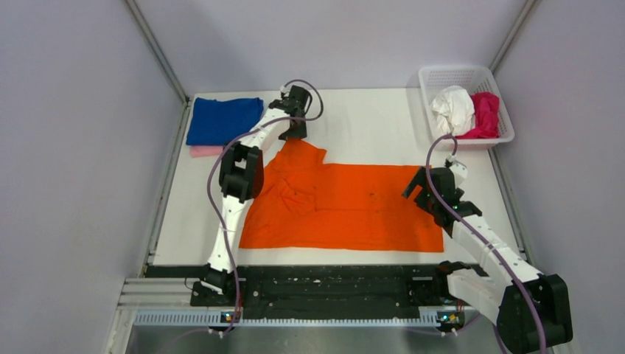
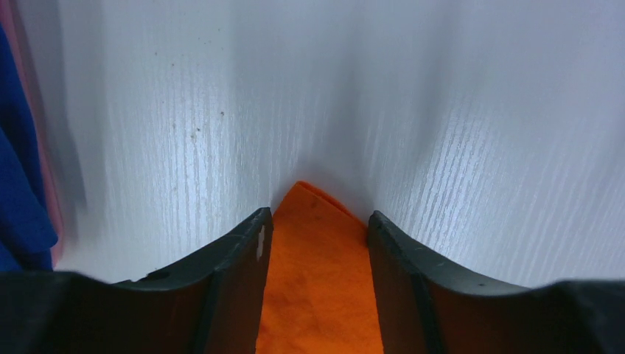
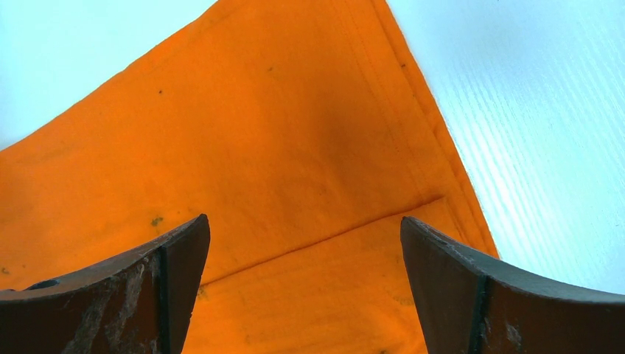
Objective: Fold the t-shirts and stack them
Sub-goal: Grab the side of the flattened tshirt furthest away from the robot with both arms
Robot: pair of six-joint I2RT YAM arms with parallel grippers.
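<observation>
The bright orange t-shirt (image 1: 346,206) lies spread flat in the middle of the table, one sleeve pointing toward the far left. My left gripper (image 1: 294,136) sits low over that sleeve tip; in the left wrist view the jaws (image 2: 318,217) stand partly open with the orange cloth (image 2: 317,280) lying between them. My right gripper (image 1: 421,193) hovers over the shirt's right edge, wide open and empty (image 3: 304,219), with the hem (image 3: 258,133) below it. A folded royal blue t-shirt (image 1: 223,119) lies on a pale pink one (image 1: 206,151) at the far left.
A white lattice basket (image 1: 461,70) at the far right corner holds a crumpled white t-shirt (image 1: 453,109) and a magenta one (image 1: 485,112). Grey walls enclose the table on three sides. The blue shirt (image 2: 18,192) edges the left wrist view.
</observation>
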